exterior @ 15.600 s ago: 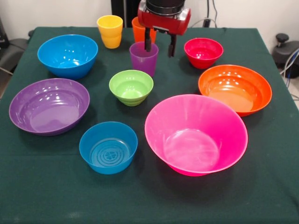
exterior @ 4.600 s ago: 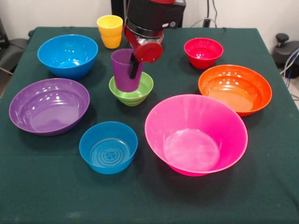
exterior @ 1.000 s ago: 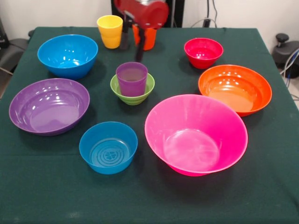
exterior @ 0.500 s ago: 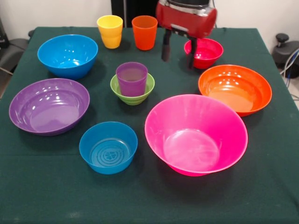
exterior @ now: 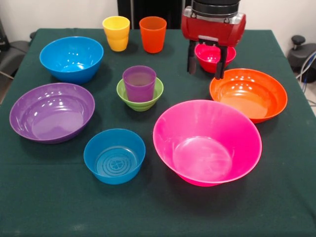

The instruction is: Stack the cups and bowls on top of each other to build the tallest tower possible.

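Dark green cloth covers the counter (exterior: pixel 49 197), and every cup and bowl on it stands mouth up. Near the middle, the purple cup (exterior: pixel 139 83) sits upright inside the small green bowl (exterior: pixel 140 96), its rim rising clear above the bowl's; this two-piece nest is the only stack so far. At the far edge the yellow cup (exterior: pixel 116 33) and the orange cup (exterior: pixel 153 34) stand side by side, close but apart. The red and black pincer (exterior: pixel 205 63) hangs over the small red bowl (exterior: pixel 213 55), its two dark fingers (exterior: pixel 191 58) spread wide and pointing down, one at either side of the bowl's front; it has hold of nothing, and whether the tips touch the bowl's rim cannot be told. Just in front of the red bowl, toward the right edge, lies the mid-sized orange bowl (exterior: pixel 248 94), and nearer still the large pink bowl (exterior: pixel 207 142), whose rim comes close to the orange one's. On the left side, the mid-sized blue bowl (exterior: pixel 71 59) stands at the back, the purple bowl (exterior: pixel 52 112) in front of it, and the small blue bowl (exterior: pixel 114 156) nearest, between the purple bowl and the pink one.
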Controlling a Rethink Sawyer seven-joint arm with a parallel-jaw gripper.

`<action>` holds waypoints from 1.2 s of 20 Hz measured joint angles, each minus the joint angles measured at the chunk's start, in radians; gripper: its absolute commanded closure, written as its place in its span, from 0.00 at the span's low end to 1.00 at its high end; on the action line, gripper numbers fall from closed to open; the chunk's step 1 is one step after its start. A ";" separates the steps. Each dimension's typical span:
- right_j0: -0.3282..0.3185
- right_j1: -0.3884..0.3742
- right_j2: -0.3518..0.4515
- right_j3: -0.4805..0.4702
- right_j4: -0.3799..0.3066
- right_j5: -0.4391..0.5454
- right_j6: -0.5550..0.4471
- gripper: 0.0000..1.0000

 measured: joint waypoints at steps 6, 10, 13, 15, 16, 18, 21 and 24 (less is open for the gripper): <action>0.016 0.000 -0.050 0.000 0.006 0.000 0.001 0.00; 0.040 0.000 -0.105 0.000 0.026 0.000 0.011 0.00; 0.061 0.000 -0.150 0.000 0.048 0.000 0.025 0.00; 0.072 0.004 -0.174 0.000 0.064 0.000 0.038 0.00; 0.081 0.007 -0.193 0.000 0.077 0.000 0.049 0.00; 0.098 0.013 -0.229 0.000 0.102 0.000 0.070 0.00; 0.122 0.027 -0.269 0.000 0.131 0.000 0.109 0.00; 0.149 0.044 -0.313 0.000 0.163 0.000 0.154 0.00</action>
